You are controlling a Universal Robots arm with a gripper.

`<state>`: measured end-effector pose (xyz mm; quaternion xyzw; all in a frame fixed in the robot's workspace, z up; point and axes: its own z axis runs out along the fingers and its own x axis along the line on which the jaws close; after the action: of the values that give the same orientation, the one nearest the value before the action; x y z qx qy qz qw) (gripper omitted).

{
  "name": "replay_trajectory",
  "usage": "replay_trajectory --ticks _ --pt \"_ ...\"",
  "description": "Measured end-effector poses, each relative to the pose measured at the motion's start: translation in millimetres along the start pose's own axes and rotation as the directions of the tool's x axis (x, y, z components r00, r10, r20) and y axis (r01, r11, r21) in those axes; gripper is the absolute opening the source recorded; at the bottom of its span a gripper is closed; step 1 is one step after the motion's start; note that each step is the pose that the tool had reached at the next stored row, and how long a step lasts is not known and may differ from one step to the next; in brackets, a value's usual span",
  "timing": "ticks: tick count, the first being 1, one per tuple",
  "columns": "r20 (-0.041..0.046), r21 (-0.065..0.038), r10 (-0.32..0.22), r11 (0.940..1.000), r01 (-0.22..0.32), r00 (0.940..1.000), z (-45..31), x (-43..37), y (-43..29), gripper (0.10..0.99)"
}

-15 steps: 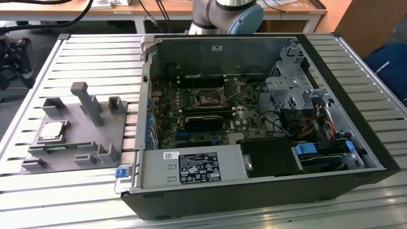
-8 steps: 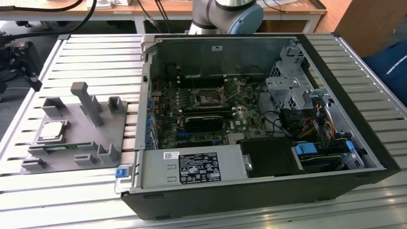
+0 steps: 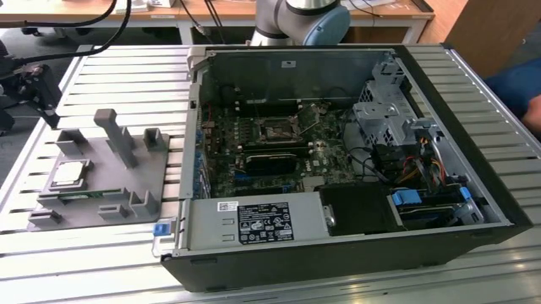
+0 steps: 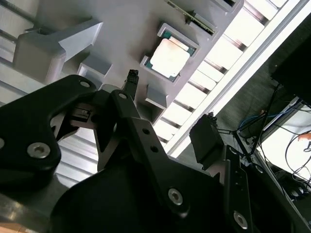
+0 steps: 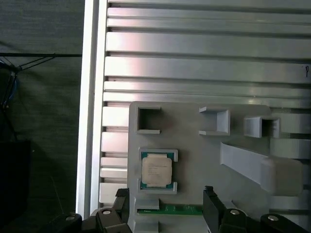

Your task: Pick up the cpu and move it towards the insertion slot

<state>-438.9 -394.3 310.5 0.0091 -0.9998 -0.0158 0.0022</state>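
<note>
The cpu [image 3: 70, 173] lies flat in a recess of the gray plastic tray [image 3: 148, 183] at the exterior view's left, its silver top up. In both wrist views the cpu [image 5: 157, 170] [image 4: 170, 57] sits just beyond my fingertips. My gripper [image 5: 165, 192] [image 4: 170, 97] is open above the tray's edge, fingers [image 5: 212, 204] spread wider than the chip, with nothing between them. In the exterior view the gripper [image 3: 38, 92] hangs over the table's far left. The insertion slot [image 3: 277, 131] lies on the green board inside the open computer case [image 3: 355, 253].
A thin green memory stick [image 5: 181, 209] lies in the tray beside the cpu. Upright gray posts [image 3: 114, 136] rise from the tray. The slatted metal table [image 3: 127, 76] ends close to the tray at the exterior view's left. A person's blue sleeve [image 3: 517, 88] is at the far right.
</note>
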Motion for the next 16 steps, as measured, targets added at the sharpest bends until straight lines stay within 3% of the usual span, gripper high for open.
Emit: replay_trajectory --ticks 16 --pt "0.0 0.0 0.0 1.0 0.0 1.0 23.9 3.5 -1.1 0.702"
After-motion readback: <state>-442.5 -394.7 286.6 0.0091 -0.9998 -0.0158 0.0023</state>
